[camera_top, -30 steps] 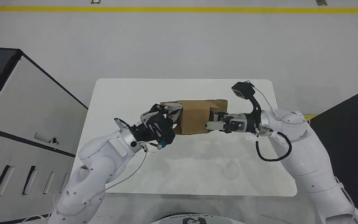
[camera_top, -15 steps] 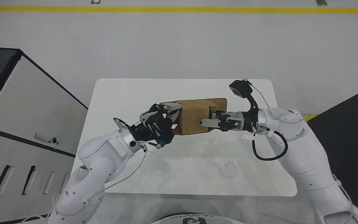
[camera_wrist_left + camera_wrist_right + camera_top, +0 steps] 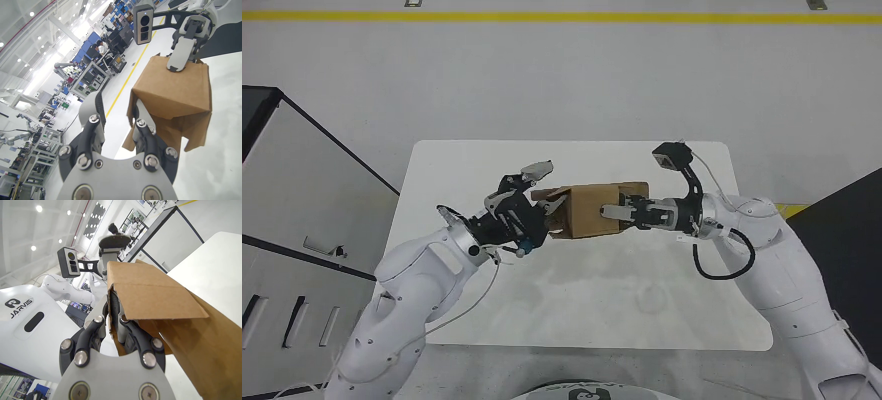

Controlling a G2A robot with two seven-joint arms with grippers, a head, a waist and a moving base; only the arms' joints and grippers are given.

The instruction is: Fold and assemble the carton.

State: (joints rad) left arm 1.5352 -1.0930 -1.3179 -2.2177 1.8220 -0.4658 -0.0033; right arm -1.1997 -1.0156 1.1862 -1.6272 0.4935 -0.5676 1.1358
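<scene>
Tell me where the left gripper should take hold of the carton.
I'd pinch the loose end flap of the carton, coming in from the open end facing the left gripper. That flap stands free with one finger behind it, and the right gripper clamps the far end.

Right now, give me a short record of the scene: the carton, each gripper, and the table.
carton: brown cardboard, partly formed, end flaps open, held by the right gripper alone
left gripper: open, one finger tucked inside the carton's open end
right gripper: shut on the wall at the carton's opposite end
table: white, beneath the carton
</scene>
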